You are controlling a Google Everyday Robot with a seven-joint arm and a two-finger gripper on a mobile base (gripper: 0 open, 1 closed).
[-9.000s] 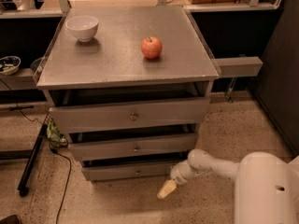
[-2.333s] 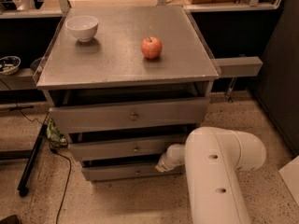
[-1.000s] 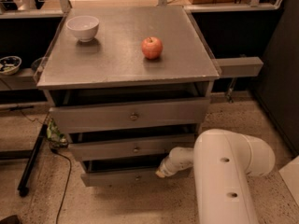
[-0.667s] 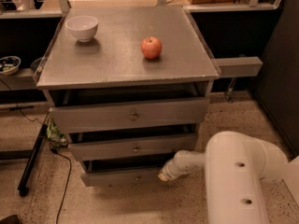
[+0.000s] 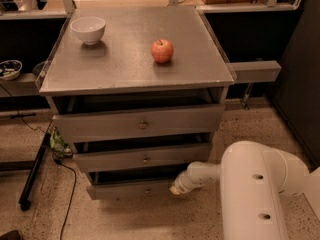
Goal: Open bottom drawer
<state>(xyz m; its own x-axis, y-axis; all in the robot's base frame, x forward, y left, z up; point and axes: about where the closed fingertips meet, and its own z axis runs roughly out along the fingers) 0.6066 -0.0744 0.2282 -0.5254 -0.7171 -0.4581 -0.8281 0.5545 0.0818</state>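
Low down at the front of the grey cabinet, the gripper [image 5: 176,189] sits against the right end of the bottom drawer [image 5: 120,190]. It is partly open, but whether it has hold of anything, cannot be told from this angle. The drawer's small round knob [image 5: 147,189] lies just to the left of the gripper, apart from it. A dark gap shows along the top of the drawer front, directly above the gripper. Above that come the middle drawer [image 5: 115,160] and then the taller top drawer [image 5: 100,125]. The white arm [image 5: 252,184] reaches in from the gripper's right, its bulky link filling the lower right corner. Well above the gripper, on the cabinet top [image 5: 125,69], rest a red apple [image 5: 162,51] and, further left, a white bowl [image 5: 88,29].
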